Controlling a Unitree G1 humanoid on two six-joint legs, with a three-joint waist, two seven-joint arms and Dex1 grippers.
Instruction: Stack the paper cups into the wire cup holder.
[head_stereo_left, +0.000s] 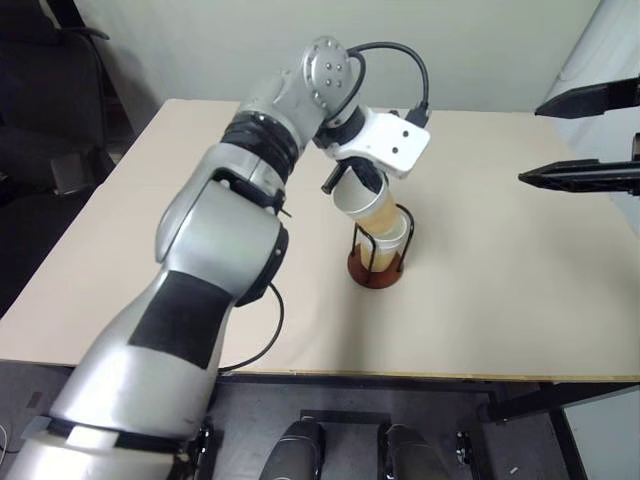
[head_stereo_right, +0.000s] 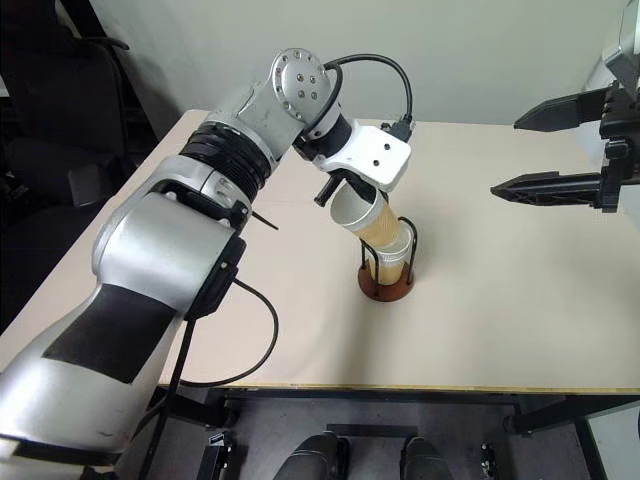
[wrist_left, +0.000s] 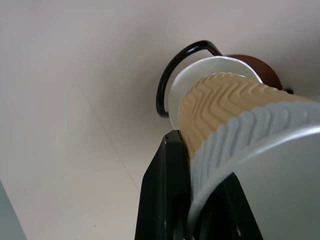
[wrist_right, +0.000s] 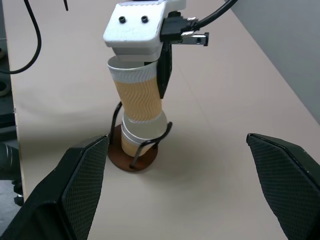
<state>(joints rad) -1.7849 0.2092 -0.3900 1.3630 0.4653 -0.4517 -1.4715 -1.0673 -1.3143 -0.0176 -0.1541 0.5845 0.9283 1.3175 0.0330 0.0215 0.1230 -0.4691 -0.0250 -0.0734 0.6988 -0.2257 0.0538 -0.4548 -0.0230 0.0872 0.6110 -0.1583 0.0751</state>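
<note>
A ribbed tan paper cup hangs tilted over the wire cup holder, which stands mid-table on a reddish-brown disc. My left gripper is shut on this cup's white rim, one black finger running down the outside. The cup's bottom sits in the mouth of another paper cup standing between the holder's black wire loops. Far to the right, above the table, my right gripper hangs open and holds nothing.
The beige table has its front edge near me and a wall close behind it. A dark chair stands off the table's left side. A black cable trails from my left arm over the front left of the table.
</note>
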